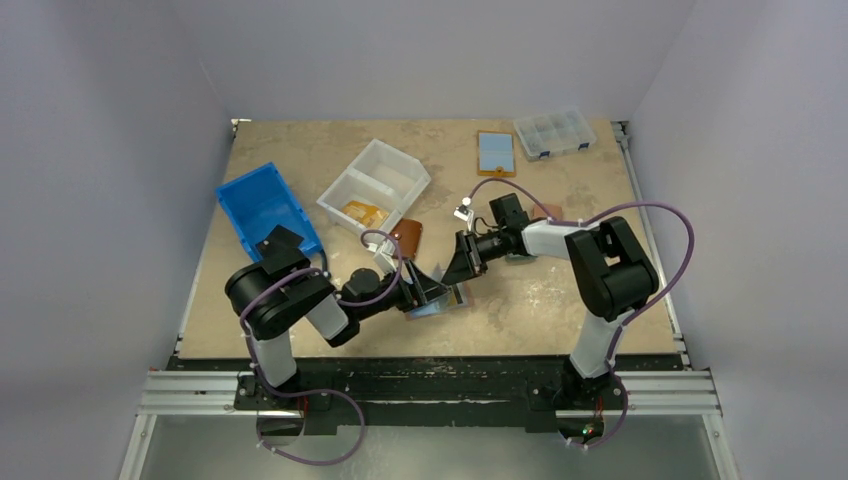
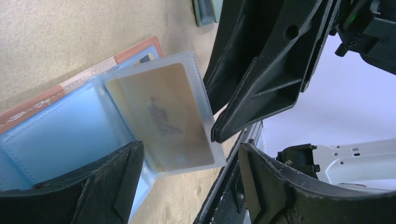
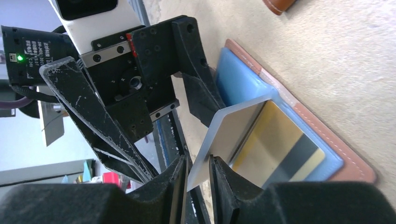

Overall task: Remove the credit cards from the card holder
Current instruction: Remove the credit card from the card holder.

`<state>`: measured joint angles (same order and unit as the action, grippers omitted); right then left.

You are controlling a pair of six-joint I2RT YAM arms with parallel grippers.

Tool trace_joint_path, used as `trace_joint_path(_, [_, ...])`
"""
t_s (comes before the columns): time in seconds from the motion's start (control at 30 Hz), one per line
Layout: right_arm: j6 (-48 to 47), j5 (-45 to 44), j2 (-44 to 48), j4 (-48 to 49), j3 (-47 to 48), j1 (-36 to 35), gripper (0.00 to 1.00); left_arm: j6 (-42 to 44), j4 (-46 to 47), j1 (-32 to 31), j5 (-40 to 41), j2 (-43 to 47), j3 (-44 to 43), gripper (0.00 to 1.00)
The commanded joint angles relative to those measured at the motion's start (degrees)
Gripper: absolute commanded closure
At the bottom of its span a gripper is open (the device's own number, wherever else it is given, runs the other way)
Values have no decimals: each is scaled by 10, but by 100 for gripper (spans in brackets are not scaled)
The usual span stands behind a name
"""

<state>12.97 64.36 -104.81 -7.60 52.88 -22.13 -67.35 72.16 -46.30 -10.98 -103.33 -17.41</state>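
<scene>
Open card holder (image 2: 56, 135) is shown; its translucent sleeve (image 2: 194, 163) is raised, a tan credit card (image 2: 161, 116) lodged inside; left gripper (image 2: 189, 151) is spread wide astride the card holder; right gripper (image 3: 197, 161) is set about the sleeve's edge, though whether it is clamped cannot be told.

Left pincer (image 2: 189, 158) spread wide, facing the nearly closed right pincer (image 3: 198, 163).

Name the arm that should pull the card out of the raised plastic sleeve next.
Left. The left gripper is open and free, straddling the plastic sleeve with the card inside. The right gripper is occupied, pinching the sleeve's edge and holding it up off the card holder.
</scene>
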Motion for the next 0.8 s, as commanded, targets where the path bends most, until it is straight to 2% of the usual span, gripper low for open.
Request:
trace_joint_path(0.0, [19, 35, 24, 30, -7, -14, 66, -12, 62, -2, -20, -15, 1, 20])
trace_joint_path(0.17, [25, 61, 22, 37, -6, -24, 59, 1, 2, -2, -5, 11, -4, 20])
trace_joint_path(0.4, [31, 96, 18, 46, -5, -37, 48, 11, -82, -2, 17, 33, -12, 31])
trace_joint_path(0.6, [39, 113, 11, 53, -6, -46, 50, 26, -145, -4, 37, 67, -13, 32])
trace_joint_path(0.77, [44, 119, 5, 57, -5, -49, 63, 47, -245, -11, 72, 119, -26, 30])
